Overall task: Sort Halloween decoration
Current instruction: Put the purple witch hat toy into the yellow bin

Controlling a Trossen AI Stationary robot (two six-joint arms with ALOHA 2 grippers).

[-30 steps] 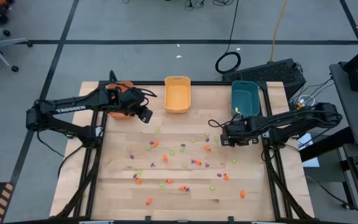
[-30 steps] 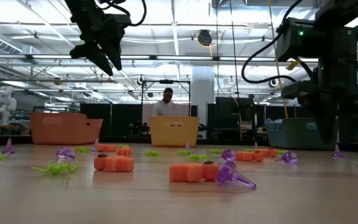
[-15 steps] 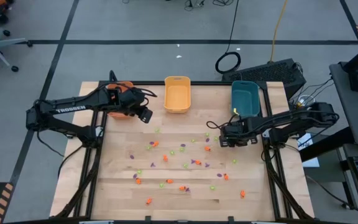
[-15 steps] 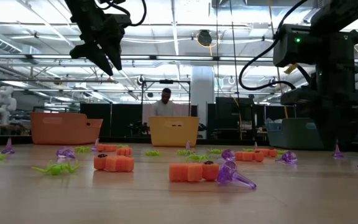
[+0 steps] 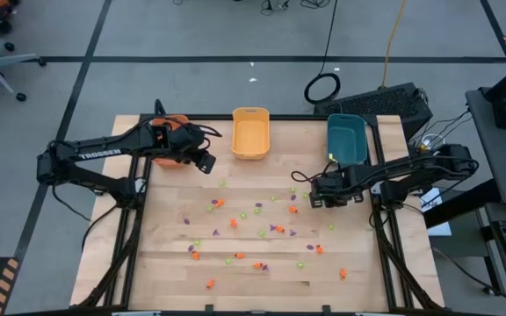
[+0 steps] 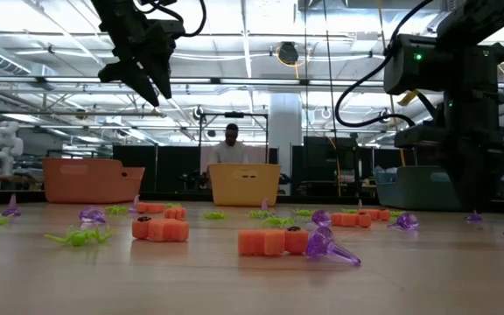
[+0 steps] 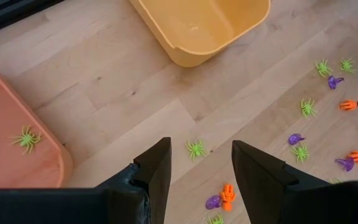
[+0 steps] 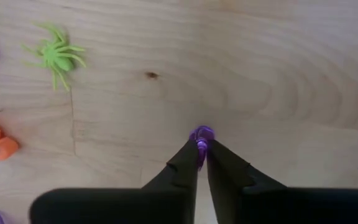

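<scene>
High view: right gripper (image 5: pixel 313 195) low over table (image 5: pixel 235 281), teal bin (image 5: pixel 346 138) just beyond.

Right wrist: fingertips (image 8: pixel 194 155) pinched shut on purple trinket (image 8: pixel 202 134), at tips.

Left wrist: left gripper (image 7: pixel 199 163) part-open, empty; green spider (image 7: pixel 196 148) ahead.

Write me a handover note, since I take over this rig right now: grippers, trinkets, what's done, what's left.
Right gripper: down at the table, shut on a purple trinket, near the teal bin.
Left gripper: open, empty, raised between the orange bin and the yellow bin.
Done: one green spider lies in the orange bin.
Left: dozens of orange, green and purple trinkets are spread over the table. The yellow bin looks empty.
</scene>
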